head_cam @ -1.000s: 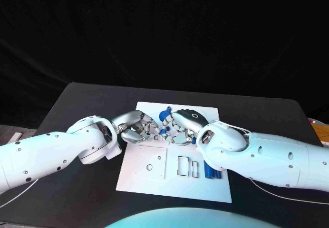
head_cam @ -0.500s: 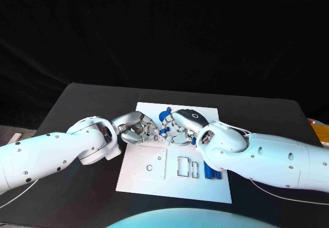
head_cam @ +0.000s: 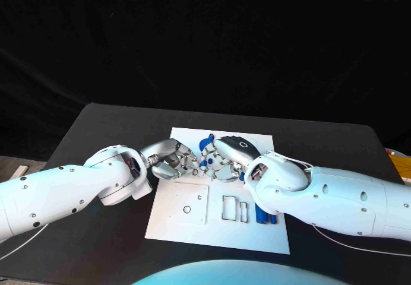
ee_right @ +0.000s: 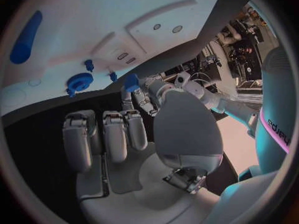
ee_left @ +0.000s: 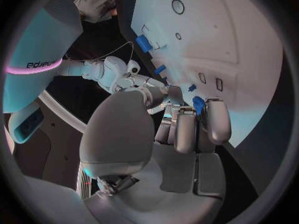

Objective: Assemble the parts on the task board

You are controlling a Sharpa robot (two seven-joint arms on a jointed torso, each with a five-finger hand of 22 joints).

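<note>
Meeting over the far half of the white board (head_cam: 218,228), the left hand (head_cam: 171,159) and right hand (head_cam: 224,160) are seen fingers curled; whether a small blue part (ee_left: 198,104) is pinched cannot be told. Blue rods (head_cam: 264,217) lie at the board's four o'clock

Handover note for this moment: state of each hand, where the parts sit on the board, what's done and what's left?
Left hand: over the middle of the task board, no blue part at its fingertips.
Right hand: close opposite, fingers curled; whether it holds anything cannot be told.
Parts: blue cylinders lying by the board's right edge near the rectangular slots; a round blue part and a long blue part elsewhere on the board.
Done: hard to judge. Left: seat any held part, then the loose ones.
</note>
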